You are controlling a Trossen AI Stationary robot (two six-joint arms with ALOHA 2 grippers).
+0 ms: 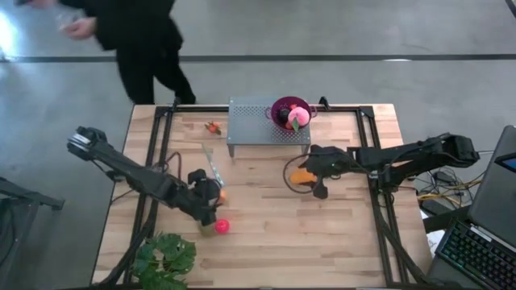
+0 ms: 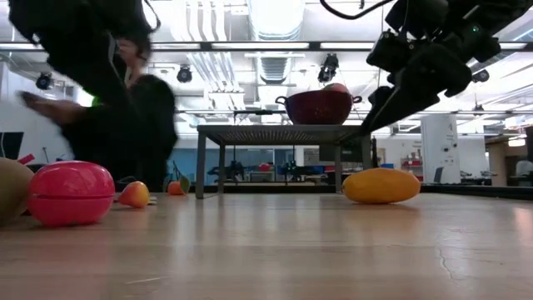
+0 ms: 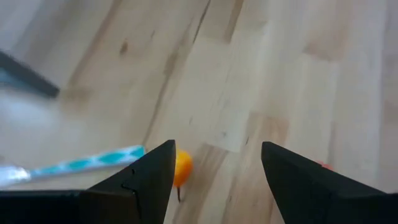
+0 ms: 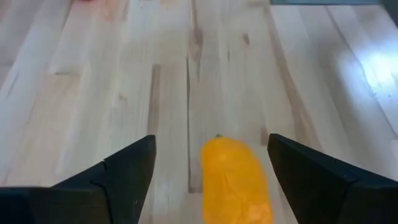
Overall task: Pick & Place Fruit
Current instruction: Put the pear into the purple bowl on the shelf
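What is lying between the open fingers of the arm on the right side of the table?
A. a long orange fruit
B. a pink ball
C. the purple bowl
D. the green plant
A: the right wrist view shows the long orange fruit lying on the wood between the right gripper's spread fingers, not yet gripped.

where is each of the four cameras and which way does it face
High view: overhead, straight down on table; both arms, left jaws by pink ball, right jaws over orange piece.
Low view: tabletop level, facing room; right arm above orange piece, pink ball near.
Left wrist: looks down past own open jaws at wood.
Right wrist: looks down past own open jaws at orange piece.
Shared: high, low and right wrist all show the orange piece.
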